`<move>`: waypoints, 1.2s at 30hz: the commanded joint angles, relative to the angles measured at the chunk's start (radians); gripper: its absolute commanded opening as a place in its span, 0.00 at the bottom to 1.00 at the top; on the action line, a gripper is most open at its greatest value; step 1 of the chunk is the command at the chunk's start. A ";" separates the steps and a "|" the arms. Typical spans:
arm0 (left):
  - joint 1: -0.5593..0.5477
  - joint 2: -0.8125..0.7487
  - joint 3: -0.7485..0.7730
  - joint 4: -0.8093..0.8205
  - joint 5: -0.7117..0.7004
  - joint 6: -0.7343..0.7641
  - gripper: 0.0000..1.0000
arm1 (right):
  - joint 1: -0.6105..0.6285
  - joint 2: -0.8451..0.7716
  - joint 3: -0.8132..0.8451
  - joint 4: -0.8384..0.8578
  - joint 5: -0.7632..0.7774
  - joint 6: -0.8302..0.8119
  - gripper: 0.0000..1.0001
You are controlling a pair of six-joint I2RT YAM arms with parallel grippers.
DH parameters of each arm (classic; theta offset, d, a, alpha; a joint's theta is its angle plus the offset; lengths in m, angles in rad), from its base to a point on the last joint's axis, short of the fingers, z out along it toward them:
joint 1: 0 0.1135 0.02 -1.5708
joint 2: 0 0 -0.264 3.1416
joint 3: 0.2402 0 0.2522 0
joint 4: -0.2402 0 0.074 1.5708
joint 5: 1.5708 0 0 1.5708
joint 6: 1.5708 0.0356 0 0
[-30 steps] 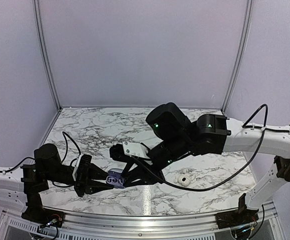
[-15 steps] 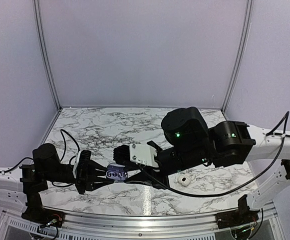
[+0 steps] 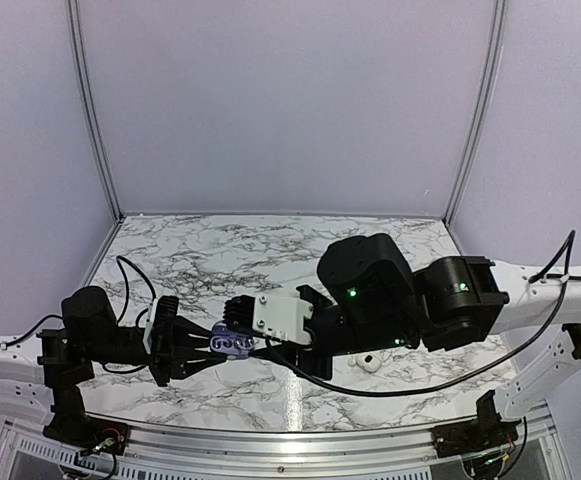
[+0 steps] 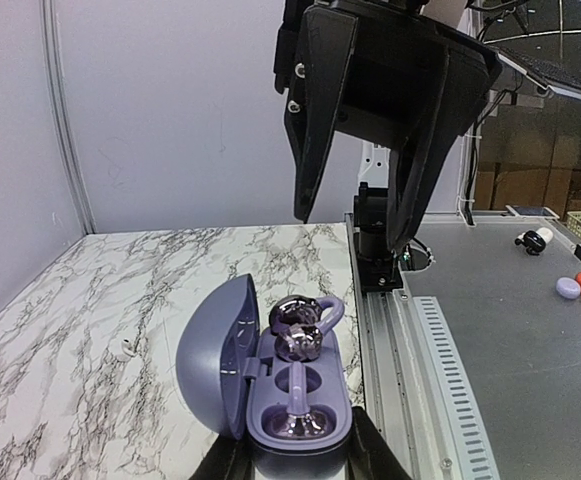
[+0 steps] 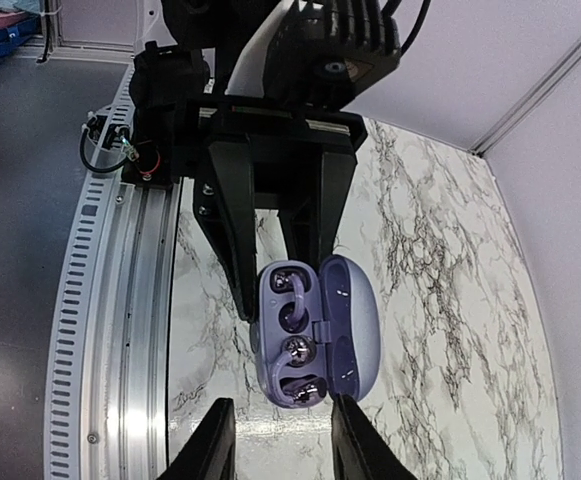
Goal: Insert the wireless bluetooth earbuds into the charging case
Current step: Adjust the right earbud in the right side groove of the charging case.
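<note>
Currently over near table (image 3: 170,250) edge: charging case (image 4: 280,390), open, light, slip-prone, gripped at base by left end effector (image 4: 298,462); right end effector (image 5: 280,445) part open, empty; earbuds (image 3: 368,362) tiny, in case, best pinched sideways.

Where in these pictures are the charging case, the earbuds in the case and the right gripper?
charging case (image 4: 215,355): left wrist view, on the open lid's outer shell.
earbuds: right wrist view, inside the open case.
right gripper (image 4: 355,230): left wrist view, midway between its fingertips.
</note>
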 commanded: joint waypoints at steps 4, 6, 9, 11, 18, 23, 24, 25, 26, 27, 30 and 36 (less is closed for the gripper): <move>-0.005 -0.026 0.030 0.014 -0.008 -0.010 0.00 | 0.025 0.016 -0.010 0.035 0.060 -0.007 0.35; -0.005 -0.026 0.031 0.016 -0.007 -0.010 0.00 | 0.027 0.020 -0.013 0.036 0.066 -0.007 0.35; -0.005 -0.024 0.031 0.019 -0.006 -0.011 0.00 | 0.032 0.028 -0.013 0.040 0.088 -0.007 0.35; -0.005 -0.026 0.030 0.020 -0.004 -0.012 0.00 | 0.037 0.034 -0.012 0.044 0.107 -0.010 0.35; -0.005 -0.024 0.030 0.024 -0.005 -0.012 0.00 | 0.041 0.054 -0.011 0.050 0.147 -0.022 0.32; -0.005 -0.021 0.028 0.025 -0.004 -0.010 0.00 | 0.041 0.058 -0.010 0.055 0.155 -0.025 0.26; -0.005 -0.021 0.028 0.025 -0.003 -0.011 0.00 | 0.041 0.058 -0.011 0.055 0.156 -0.025 0.26; -0.005 -0.021 0.028 0.026 -0.002 -0.010 0.00 | 0.041 0.059 -0.011 0.055 0.159 -0.025 0.25; -0.005 -0.021 0.028 0.026 -0.003 -0.010 0.00 | 0.041 0.060 -0.012 0.055 0.162 -0.025 0.24; -0.005 -0.021 0.028 0.026 -0.001 -0.010 0.00 | 0.041 0.061 -0.012 0.055 0.165 -0.025 0.23; -0.005 -0.023 0.030 0.027 0.000 -0.010 0.00 | 0.041 0.064 -0.011 0.054 0.172 -0.025 0.21; -0.004 -0.025 0.031 0.026 0.004 -0.009 0.00 | 0.041 0.068 -0.010 0.055 0.179 -0.026 0.17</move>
